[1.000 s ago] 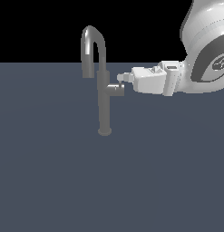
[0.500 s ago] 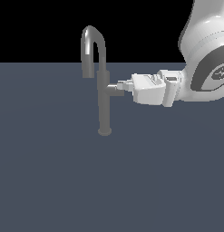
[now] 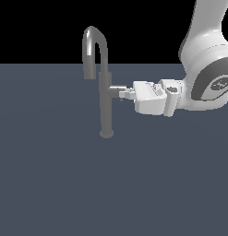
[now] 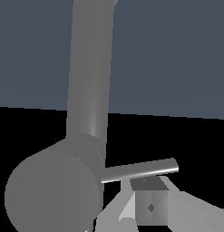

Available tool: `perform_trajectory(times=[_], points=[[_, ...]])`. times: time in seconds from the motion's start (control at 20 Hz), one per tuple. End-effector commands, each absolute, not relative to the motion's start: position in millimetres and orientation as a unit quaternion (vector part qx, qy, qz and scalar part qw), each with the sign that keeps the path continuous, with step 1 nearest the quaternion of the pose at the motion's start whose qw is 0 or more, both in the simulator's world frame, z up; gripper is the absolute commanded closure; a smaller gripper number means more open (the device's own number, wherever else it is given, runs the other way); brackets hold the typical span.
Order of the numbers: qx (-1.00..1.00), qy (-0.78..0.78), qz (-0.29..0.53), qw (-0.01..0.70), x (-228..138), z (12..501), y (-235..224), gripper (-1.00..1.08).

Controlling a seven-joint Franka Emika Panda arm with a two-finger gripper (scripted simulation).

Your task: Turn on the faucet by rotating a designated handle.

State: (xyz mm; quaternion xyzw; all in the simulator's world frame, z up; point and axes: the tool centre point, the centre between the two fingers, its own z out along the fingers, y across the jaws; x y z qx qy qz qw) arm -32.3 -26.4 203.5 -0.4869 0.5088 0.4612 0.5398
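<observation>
The faucet (image 3: 105, 103) is a slim grey column on a small round base, and its arched spout (image 3: 93, 44) curves down toward the exterior view's left. The handle (image 3: 116, 91) is a short horizontal stub sticking out toward the exterior view's right. My gripper (image 3: 126, 95) reaches in level from that side, its fingertips at the stub's end and just below it, and they look shut with nothing held. In the wrist view the stub's round end (image 4: 52, 195) fills the near corner. The thin rod lever (image 4: 140, 169) passes just over a fingertip (image 4: 150, 205), and behind them rises the column (image 4: 90, 68).
The faucet stands on a flat dark blue-grey floor (image 3: 55, 184). The white arm (image 3: 205, 87) comes in from the exterior view's upper right. Nothing else stands near the faucet.
Over the last second the gripper has dropped and shifted slightly toward the column, from above the stub down to the level of its end. The faucet has not visibly moved.
</observation>
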Motion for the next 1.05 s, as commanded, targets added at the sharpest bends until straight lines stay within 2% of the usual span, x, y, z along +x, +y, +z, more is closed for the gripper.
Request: perform_trajectory(times=[0.0,0.25,0.3,1.0], points=[[-0.478,0.52,0.467,0.532,-33.3,176.8,-26.2,1.08],[-0.474,0.524,0.47,0.528,-30.9,156.3,-26.5,1.08],[-0.49,0.503,0.46,0.543,-23.2,193.1,-27.7,1.08],[-0.474,0.525,0.471,0.528,-4.4,137.4,-29.4,1.08]])
